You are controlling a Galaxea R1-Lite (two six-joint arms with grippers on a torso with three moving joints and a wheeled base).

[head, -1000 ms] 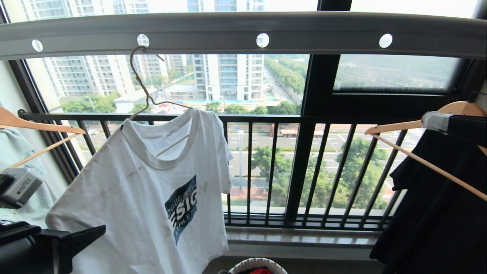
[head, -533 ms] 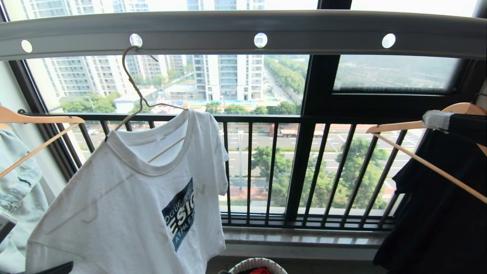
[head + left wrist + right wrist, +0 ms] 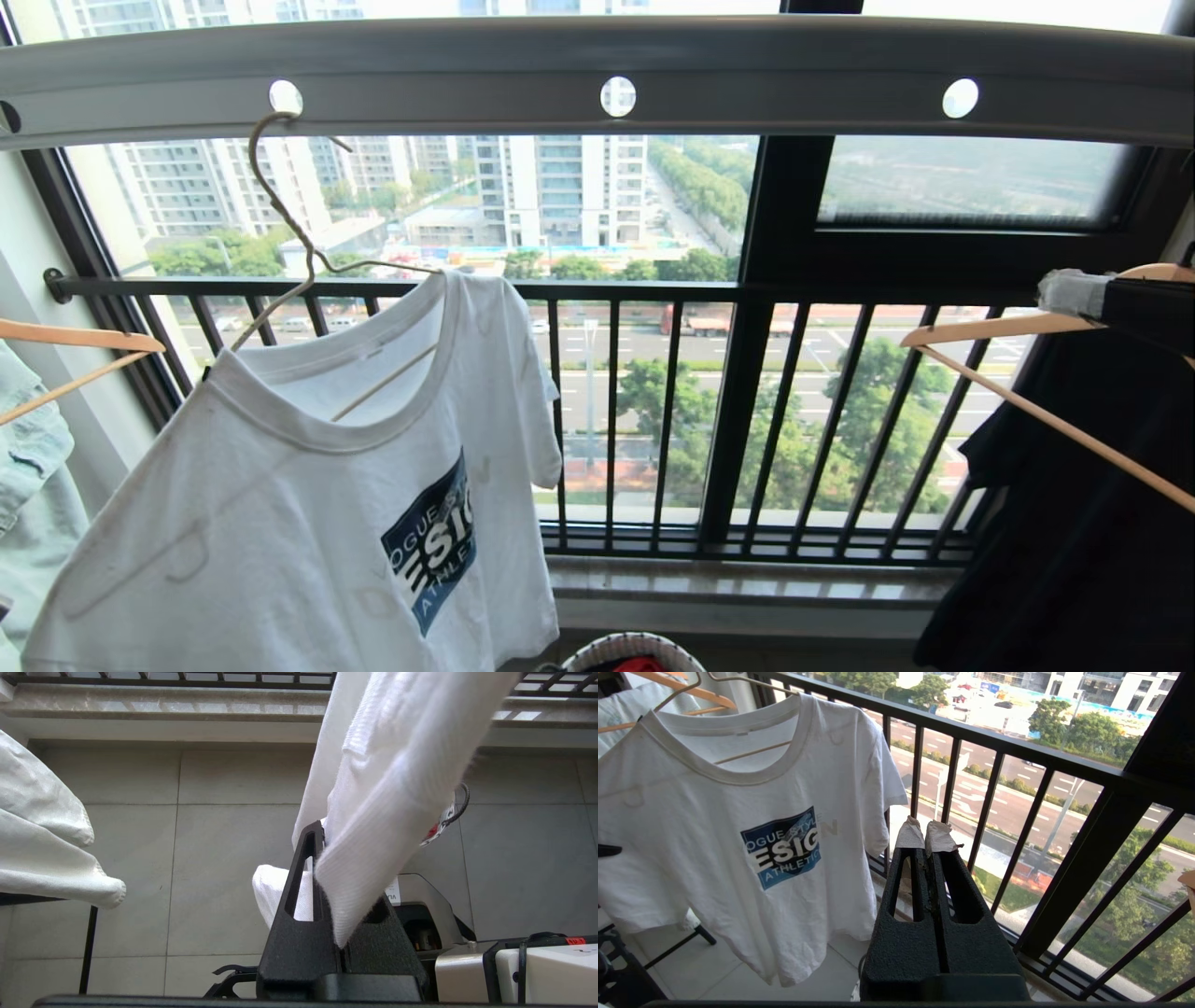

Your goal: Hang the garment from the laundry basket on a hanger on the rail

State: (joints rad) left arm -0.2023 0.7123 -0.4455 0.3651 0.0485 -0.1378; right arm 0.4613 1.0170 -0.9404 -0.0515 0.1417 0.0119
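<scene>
The garment (image 3: 308,523), a white T-shirt with a blue chest graphic, hangs on the thin cream hanger (image 3: 280,205). The hanger's hook sits in a hole of the grey rail (image 3: 747,84) and the hanger tilts down to the left. My left gripper (image 3: 327,868) is outside the head view, low by the shirt's left side. It is shut, with a white ribbed edge of the garment (image 3: 387,788) pinched between its fingers. My right gripper (image 3: 926,828) is shut and empty, held apart to the right of the garment (image 3: 738,826). The laundry basket's rim (image 3: 635,642) shows at the bottom.
A wooden hanger (image 3: 75,336) with a pale blue garment (image 3: 28,485) hangs at the left. At the right a black garment (image 3: 1074,523) hangs on another wooden hanger (image 3: 1027,322). The black railing (image 3: 653,289) runs behind. A red cloth (image 3: 639,665) lies in the basket.
The rail has shifted, so its holes and the shirt sit further left. The left gripper, seen at the lower left a second ago, has dropped out of the head view.
</scene>
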